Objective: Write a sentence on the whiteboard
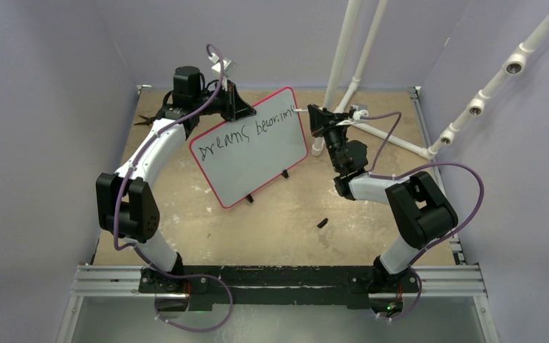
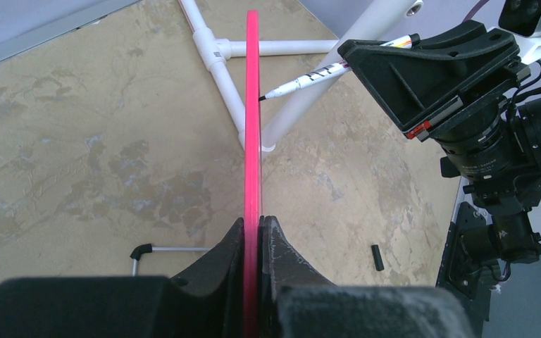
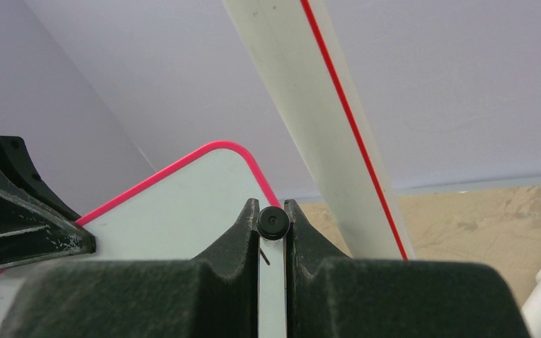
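The whiteboard [image 1: 254, 161], white with a red-pink rim, is held tilted above the table. My left gripper [image 1: 237, 107] is shut on its upper left rim, which shows as a pink edge [image 2: 253, 105] between the jaws [image 2: 259, 224]. The sentence [image 1: 246, 136] reads "Dreams becoming" in one black line. My right gripper [image 1: 319, 118] is shut on a white marker [image 1: 302, 111]. The marker's tip [image 2: 264, 96] is at the end of the last word, just inside the board's right edge. In the right wrist view the marker's black end [image 3: 272, 223] sits between the jaws [image 3: 272, 211], with the board's corner [image 3: 183, 204] behind.
A black marker cap [image 1: 322, 223] lies on the tan table in front of the board, also seen from the left wrist [image 2: 377, 256]. A white PVC pipe frame [image 1: 350, 57] stands at the back right, close behind the right gripper. The board's black feet [image 1: 284, 174] hang below it.
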